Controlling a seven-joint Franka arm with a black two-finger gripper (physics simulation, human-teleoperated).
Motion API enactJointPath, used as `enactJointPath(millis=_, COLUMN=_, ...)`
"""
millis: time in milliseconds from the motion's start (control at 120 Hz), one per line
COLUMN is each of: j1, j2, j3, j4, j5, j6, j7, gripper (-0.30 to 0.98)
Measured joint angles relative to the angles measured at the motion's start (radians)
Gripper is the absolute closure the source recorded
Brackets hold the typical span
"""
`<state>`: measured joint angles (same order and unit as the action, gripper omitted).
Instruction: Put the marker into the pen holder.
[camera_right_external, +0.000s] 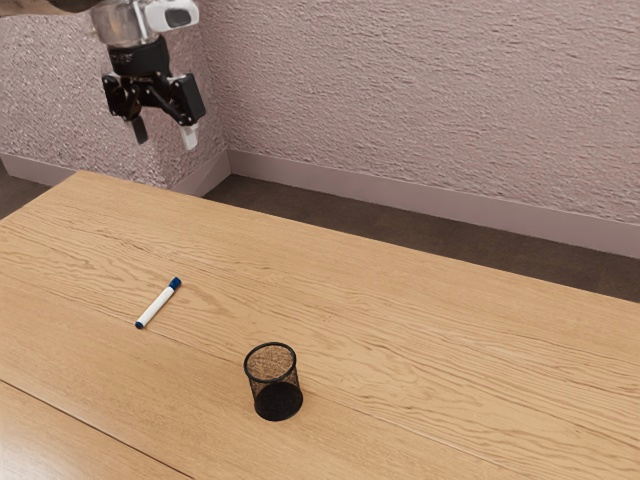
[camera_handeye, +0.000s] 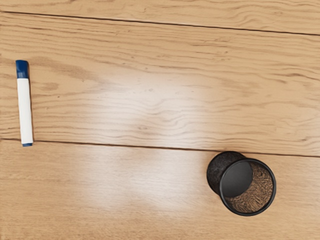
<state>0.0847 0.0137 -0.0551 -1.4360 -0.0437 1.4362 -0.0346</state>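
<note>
Marker lies flat, blue cap aimed toward the wall

The marker (camera_right_external: 158, 304) rests on its side on the wooden table (camera_right_external: 420, 345), apart from the black mesh pen holder (camera_right_external: 273, 402). In the exterior view its long axis runs on a slant: the blue cap (camera_right_external: 175, 284) points away from the camera and toward that view's right, the small blue end plug (camera_right_external: 140, 325) toward the near left. The pen holder stands upright, mouth up, nearer that camera and farther to the exterior view's right.

The gripper (camera_right_external: 165, 138) hangs in the air above the level of the tabletop, its two fingers apart with a gap between them.

The exterior view adds the textured wall (camera_right_external: 420, 100), the pale baseboard (camera_right_external: 400, 200) and the dark floor (camera_right_external: 350, 215) past the table's edge. The wrist view looks down into the holder's round mouth and brings out a dark plank seam (camera_handeye: 125, 146); the marker lies nearly square to it, plug end at the seam, cap away from it.
</note>
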Motion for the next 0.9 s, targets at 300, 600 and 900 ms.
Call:
enactJointPath(millis=300, j1=0.051, j2=-0.068, j3=0.142, j4=-0.579, j5=0.041, j6=0.277, j7=-0.010, gripper=0.00)
enactJointPath(millis=600, j1=0.089, j2=0.131, j3=0.172, j4=-0.731, j5=0.048, j6=0.645, j7=0.006, gripper=0.00)
enactJointPath(millis=900, j1=0.091, j2=0.282, j3=0.170, j4=-0.630, j5=0.077, j6=0.835, j7=0.040, gripper=0.15)
